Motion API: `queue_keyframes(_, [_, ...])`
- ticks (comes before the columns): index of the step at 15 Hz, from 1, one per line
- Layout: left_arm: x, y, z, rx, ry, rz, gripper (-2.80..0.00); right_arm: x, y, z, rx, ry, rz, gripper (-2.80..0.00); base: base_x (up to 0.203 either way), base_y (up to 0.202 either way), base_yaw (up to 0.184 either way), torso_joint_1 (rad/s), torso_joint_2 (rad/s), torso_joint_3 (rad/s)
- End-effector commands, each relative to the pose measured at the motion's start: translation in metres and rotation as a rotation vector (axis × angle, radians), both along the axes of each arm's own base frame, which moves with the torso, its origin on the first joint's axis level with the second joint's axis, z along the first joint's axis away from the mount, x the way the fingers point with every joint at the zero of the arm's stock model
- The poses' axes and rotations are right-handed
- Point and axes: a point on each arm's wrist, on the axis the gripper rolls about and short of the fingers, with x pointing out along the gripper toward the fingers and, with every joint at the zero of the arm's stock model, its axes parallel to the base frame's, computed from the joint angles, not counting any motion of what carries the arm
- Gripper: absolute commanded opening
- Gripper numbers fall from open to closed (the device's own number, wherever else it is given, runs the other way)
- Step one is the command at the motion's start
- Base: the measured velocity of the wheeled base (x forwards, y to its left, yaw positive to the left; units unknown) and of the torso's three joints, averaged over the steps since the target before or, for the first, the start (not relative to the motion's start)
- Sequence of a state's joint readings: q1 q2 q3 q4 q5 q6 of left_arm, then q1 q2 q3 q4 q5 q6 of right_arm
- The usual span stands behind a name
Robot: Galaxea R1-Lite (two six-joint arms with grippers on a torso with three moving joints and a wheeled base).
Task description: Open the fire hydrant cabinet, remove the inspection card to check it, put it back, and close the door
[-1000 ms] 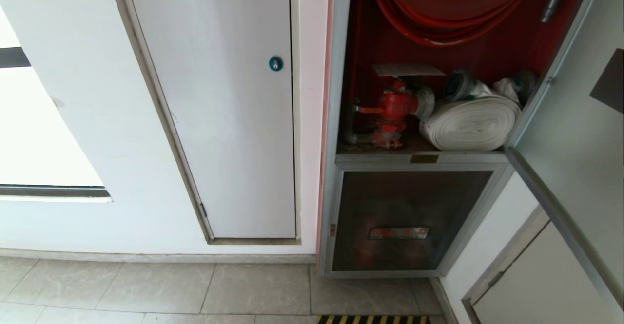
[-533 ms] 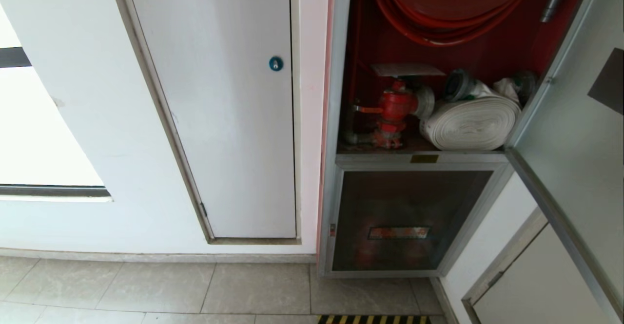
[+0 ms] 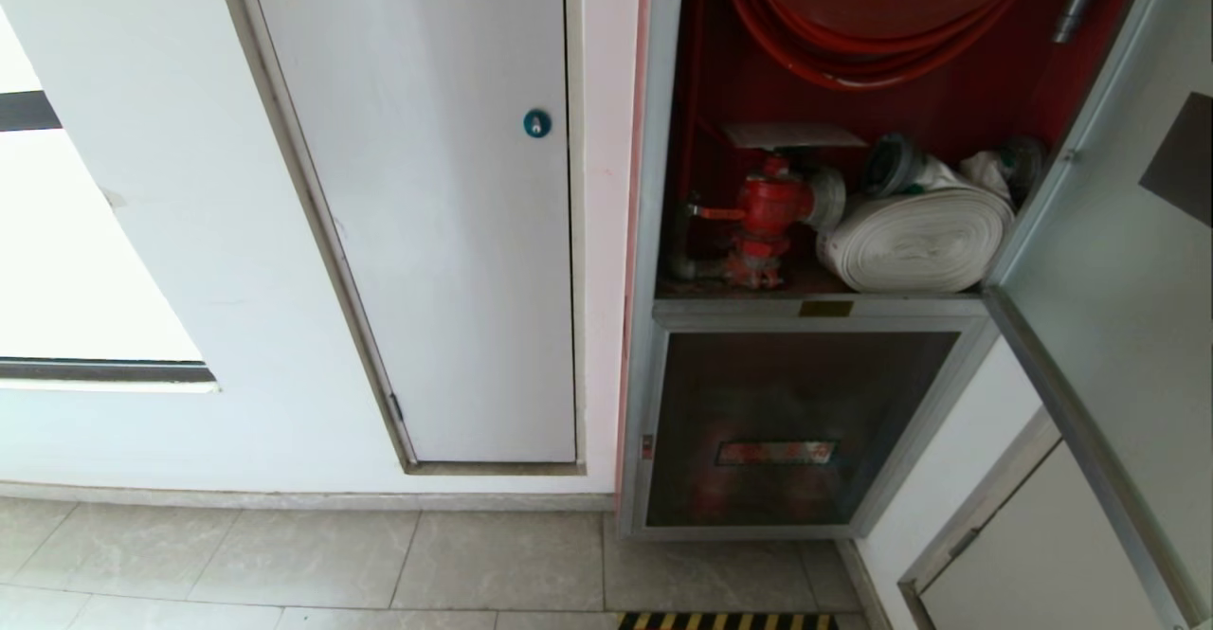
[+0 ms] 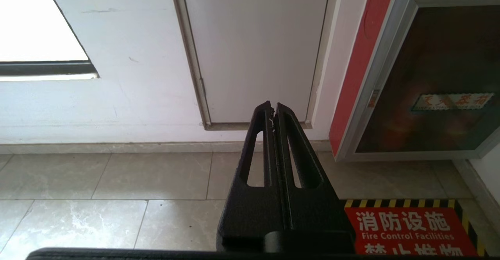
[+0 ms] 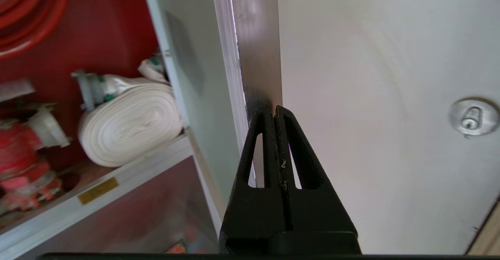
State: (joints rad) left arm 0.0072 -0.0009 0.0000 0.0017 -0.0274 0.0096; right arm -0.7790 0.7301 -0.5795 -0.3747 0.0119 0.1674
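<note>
The door (image 3: pixel 1118 261) stood swung out at the right of the head view, leaving the fire hydrant cabinet (image 3: pixel 654 232) open from the front. Inside, the red valve (image 3: pixel 768 213) and rolled white hose (image 3: pixel 914 237) filled the shelf, with the hose reel (image 3: pixel 872 14) overhead and only a narrow gap between. In the right wrist view the right gripper (image 5: pixel 275 109), fingers pressed together, sat at the door's silver frame edge, which barred its way forward.

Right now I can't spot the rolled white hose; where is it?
In the head view the rolled white hose lies on the cabinet shelf, right of the red valve.
</note>
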Motion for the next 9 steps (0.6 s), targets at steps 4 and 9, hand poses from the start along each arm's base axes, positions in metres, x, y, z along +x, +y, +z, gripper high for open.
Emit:
queue_keyframes(4, [0.0001,0.0,0.0,0.0,0.001,0.0,-2.8,-0.0058,0.0097,-0.0014,-0.021,-0.021,0.055,-2.8,0.0,0.0,0.0,0.0,0.0,0.0])
queue_keyframes(9, [0.0001,0.0,0.0,0.0,0.001,0.0,-2.8,-0.0067,0.0133,-0.0043,-0.027,-0.019,0.099,-2.8,0.0,0.0,0.0,0.0,0.0,0.0])
